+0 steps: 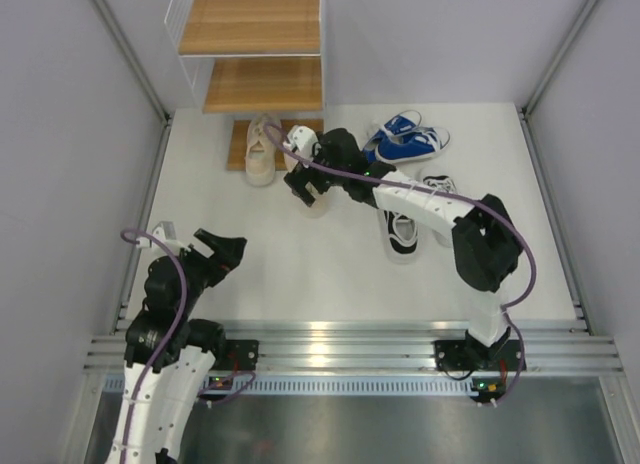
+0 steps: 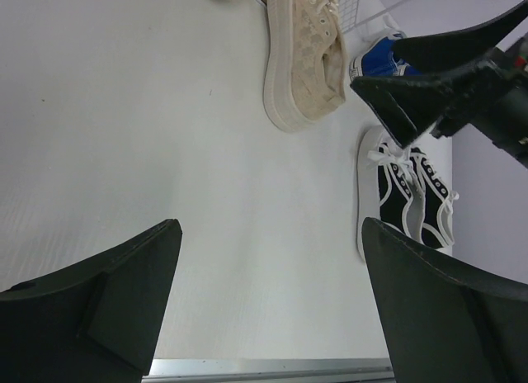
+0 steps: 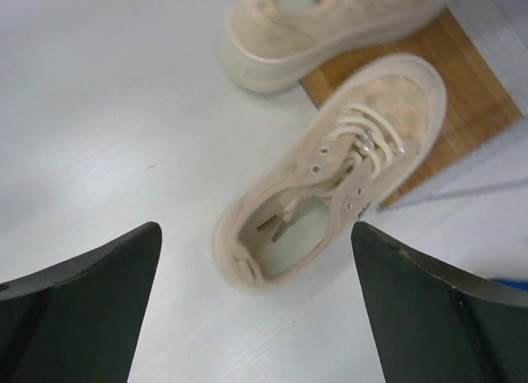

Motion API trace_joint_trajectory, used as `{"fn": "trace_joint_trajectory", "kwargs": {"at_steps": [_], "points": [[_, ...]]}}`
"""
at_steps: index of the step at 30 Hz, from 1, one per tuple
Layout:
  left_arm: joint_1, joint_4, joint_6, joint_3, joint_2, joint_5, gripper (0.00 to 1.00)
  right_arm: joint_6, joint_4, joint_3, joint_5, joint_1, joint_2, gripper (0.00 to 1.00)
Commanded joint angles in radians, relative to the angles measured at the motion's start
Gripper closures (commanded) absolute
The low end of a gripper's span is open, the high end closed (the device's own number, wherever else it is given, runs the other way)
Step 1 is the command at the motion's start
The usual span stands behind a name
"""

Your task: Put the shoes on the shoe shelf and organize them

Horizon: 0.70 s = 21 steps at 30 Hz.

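Note:
One beige sneaker (image 1: 262, 150) lies partly on the bottom board (image 1: 238, 144) of the shoe shelf (image 1: 262, 84). The second beige sneaker (image 3: 330, 185) lies just right of it, its toe on the board (image 3: 462, 119) and its heel on the table. My right gripper (image 1: 305, 179) hovers open above that shoe's heel, which sits between the fingers in the right wrist view (image 3: 254, 234), not touching. The blue pair (image 1: 410, 139) and the black-and-white pair (image 1: 402, 229) lie on the table to the right. My left gripper (image 1: 222, 252) is open and empty (image 2: 271, 226) over bare table.
Grey walls close in the table on both sides and at the back. The metal rail (image 1: 330, 349) runs along the near edge. The right arm (image 1: 430, 209) stretches over the black-and-white shoes. In the left wrist view a beige sneaker (image 2: 305, 53) and a black-and-white sneaker (image 2: 408, 193) lie ahead.

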Motion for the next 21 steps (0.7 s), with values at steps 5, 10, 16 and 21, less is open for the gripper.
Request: {"fn": "trace_joint_trajectory", "kwargs": {"at_steps": [5,10,16,21], "points": [[0.005,0.015,0.056,0.044,-0.009,-0.013,0.04,-1.021,-0.621,0.099,-0.827,-0.122,-0.069,0.08],[0.005,0.018,0.038,0.024,-0.009,-0.003,0.03,-1.298,-0.872,0.241,-0.77,-0.145,0.035,0.17],[0.005,0.017,0.021,0.019,-0.016,0.001,0.04,-1.185,-0.757,0.284,-0.723,-0.125,0.1,0.19],[0.005,0.017,0.013,0.017,-0.021,0.006,0.04,-1.062,-0.672,0.315,-0.623,-0.087,0.164,0.21]]}}
